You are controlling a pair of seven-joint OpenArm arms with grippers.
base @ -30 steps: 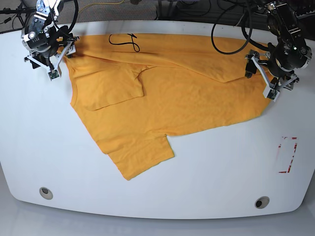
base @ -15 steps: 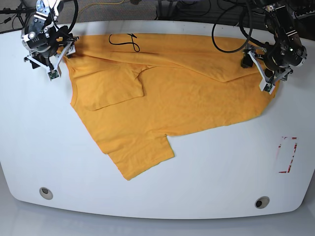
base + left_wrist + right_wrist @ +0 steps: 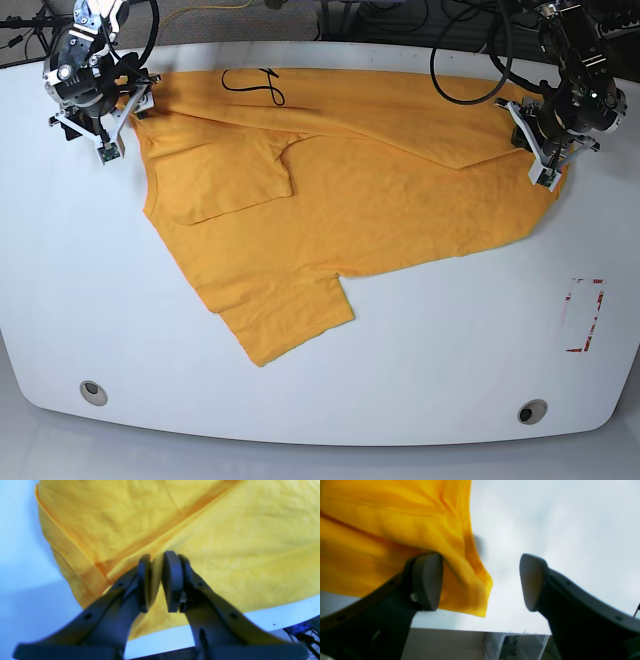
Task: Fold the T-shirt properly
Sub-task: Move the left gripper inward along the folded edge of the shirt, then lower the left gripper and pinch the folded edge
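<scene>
Base view: the T-shirt [image 3: 340, 190] lies spread across the far half of the table [image 3: 420, 350]. Left gripper [image 3: 157, 580] pinches the shirt's edge fold; right gripper [image 3: 480, 582] gapes wide at its opposite corner, holding nothing

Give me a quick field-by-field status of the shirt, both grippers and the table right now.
shirt: T-shirt spread crumpled across the far half of the table, one sleeve folded over the body, lettering partly showing at the far edge
left gripper: left gripper shut on a fold of cloth at the shirt's edge
right gripper: right gripper open, one finger over the shirt near a corner, the other over bare table
other: red-marked rectangle on the table, apart from the shirt
</scene>
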